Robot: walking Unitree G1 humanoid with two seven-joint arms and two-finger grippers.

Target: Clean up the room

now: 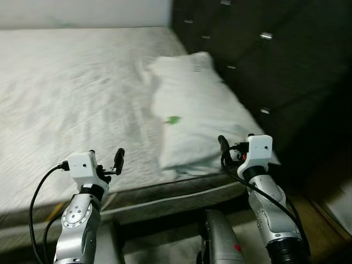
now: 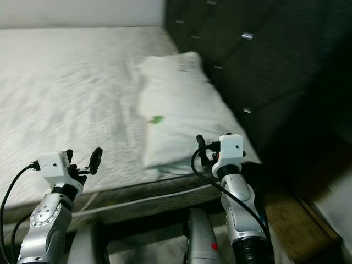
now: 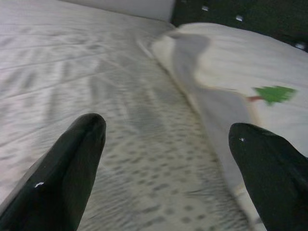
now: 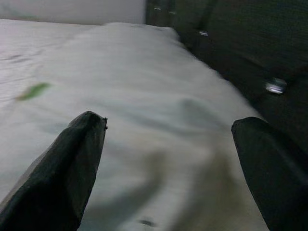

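My 2 arms reach over the bed (image 1: pixel 66 82); the white pillow (image 1: pixel 192 104) lies against the dark headboard (image 1: pixel 264 60), under my right jaws (image 4: pixel 168 139), both pairs spread wide, holding nothing

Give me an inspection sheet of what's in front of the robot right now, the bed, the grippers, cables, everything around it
Surface: bed with a bare white mattress, wrinkled.
Job's things: white pillow lying along the headboard side, a small green mark on it.
Clutter: nothing seen.
Grippers: left gripper open, raised over the mattress edge; right gripper open, over the pillow's near end.
Cables: black cable looping off the left wrist; another down the right forearm.
Surroundings: dark tufted headboard to the right, white wall behind, wooden floor at lower right.
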